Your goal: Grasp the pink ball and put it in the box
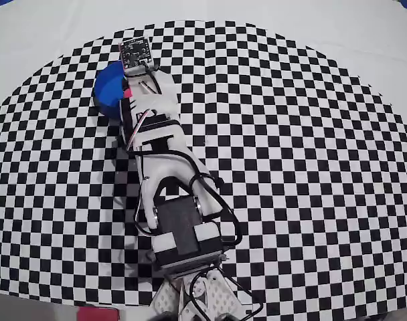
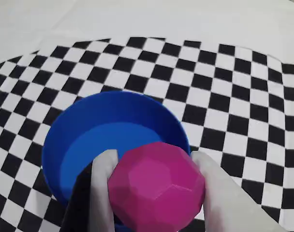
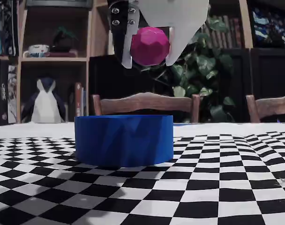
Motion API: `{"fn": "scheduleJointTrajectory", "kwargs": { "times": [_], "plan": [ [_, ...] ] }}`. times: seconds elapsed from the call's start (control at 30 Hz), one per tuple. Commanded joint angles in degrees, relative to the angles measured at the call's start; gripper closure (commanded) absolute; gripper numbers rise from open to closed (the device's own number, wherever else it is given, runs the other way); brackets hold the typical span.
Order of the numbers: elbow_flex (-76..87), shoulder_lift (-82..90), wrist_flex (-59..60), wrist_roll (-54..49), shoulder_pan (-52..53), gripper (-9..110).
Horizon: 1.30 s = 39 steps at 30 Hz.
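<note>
Gripper of mine clenched on pink ball, white fingers pressed against its left and right sides in wrist view. Opening just ball-wide. Ball hung in air, clear above box, not touching it, in fixed view. Box sat on checkered counter, interior bare. In overhead view my arm covered about half of box; only sliver of pink showed beside it.

Even soft lighting, faint shadows, dim background, fisheye edges
</note>
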Motion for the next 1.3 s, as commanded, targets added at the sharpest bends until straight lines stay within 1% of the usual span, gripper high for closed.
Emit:
{"fn": "scheduleJointTrajectory", "kwargs": {
  "times": [0.0,0.73,1.27],
  "plan": [
    [-0.18,3.25,-0.09,0.09,-0.88,101],
    [-1.49,0.35,-0.44,0.00,-3.96,101],
    [-8.53,-7.03,-0.44,-0.09,-4.13,101]
  ]
}}
